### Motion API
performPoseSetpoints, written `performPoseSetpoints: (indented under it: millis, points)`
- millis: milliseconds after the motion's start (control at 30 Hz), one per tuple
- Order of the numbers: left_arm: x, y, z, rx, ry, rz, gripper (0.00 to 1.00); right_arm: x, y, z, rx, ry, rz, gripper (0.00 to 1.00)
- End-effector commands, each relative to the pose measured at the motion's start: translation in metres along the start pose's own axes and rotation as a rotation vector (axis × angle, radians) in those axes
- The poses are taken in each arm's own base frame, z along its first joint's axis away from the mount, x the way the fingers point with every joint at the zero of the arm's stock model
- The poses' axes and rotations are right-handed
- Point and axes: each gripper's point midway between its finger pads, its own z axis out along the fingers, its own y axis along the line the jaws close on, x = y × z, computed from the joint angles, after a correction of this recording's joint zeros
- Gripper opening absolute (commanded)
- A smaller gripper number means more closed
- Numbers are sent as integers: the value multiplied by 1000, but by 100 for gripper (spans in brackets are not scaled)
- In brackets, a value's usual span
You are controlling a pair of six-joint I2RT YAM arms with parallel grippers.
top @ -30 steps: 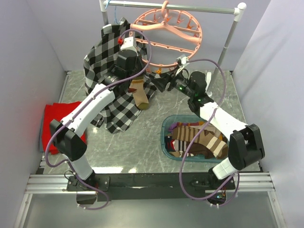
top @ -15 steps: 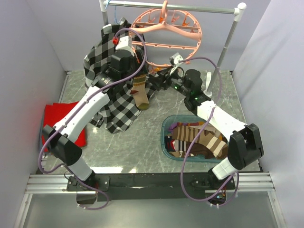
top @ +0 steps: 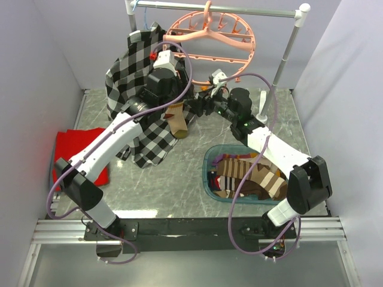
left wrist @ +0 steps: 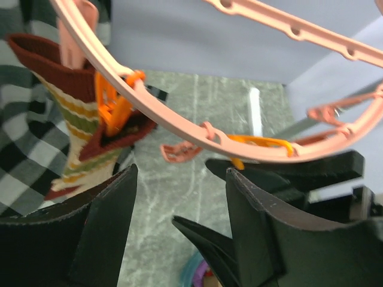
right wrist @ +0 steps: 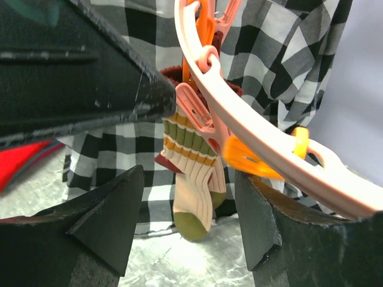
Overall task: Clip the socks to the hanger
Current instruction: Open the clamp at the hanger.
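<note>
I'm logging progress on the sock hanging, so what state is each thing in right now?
striped sock: clipped to the hanger, dangling
hanger: hooked on the rail
other socks: heaped in the basket
plaid shirt: hanging below the rail
red cloth: lying on the table
left gripper: open, empty
right gripper: open, empty

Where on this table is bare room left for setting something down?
Free: the grey marbled tabletop between the black-and-white plaid shirt and the teal plastic tub of socks, down to the near edge. Crowded: the back, under the round salmon-pink plastic hanger, around the clipped striped sock.
</note>
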Motion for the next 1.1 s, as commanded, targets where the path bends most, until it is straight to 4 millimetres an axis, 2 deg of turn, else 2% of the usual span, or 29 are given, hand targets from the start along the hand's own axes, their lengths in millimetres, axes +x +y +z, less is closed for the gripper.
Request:
performPoseSetpoints:
  millis: [0,100,300,767,867,933,1000,1067]
  points:
    - [-13,-2,4,-34,-71,22,66,-40,3,-9,19,-77,-85,68]
    - [-8,-5,9,-47,-72,52,66,-41,3,-11,20,-74,-100,68]
    - [0,1,19,-84,-70,61,64,-40,4,-13,17,-68,-110,68]
    - [-20,-2,28,-103,-201,19,64,-36,6,-16,6,-53,-112,68]
    - [-23,-5,31,-95,-213,15,61,-37,7,-18,6,-58,-109,68]
    - [-25,-6,32,-92,-222,16,56,-35,8,-18,3,-52,-107,68]
    - [-25,-7,34,-87,-221,19,51,-37,8,-20,5,-56,-107,68]
    - [-19,-7,38,-87,-199,20,50,-35,7,-21,11,-55,-108,69]
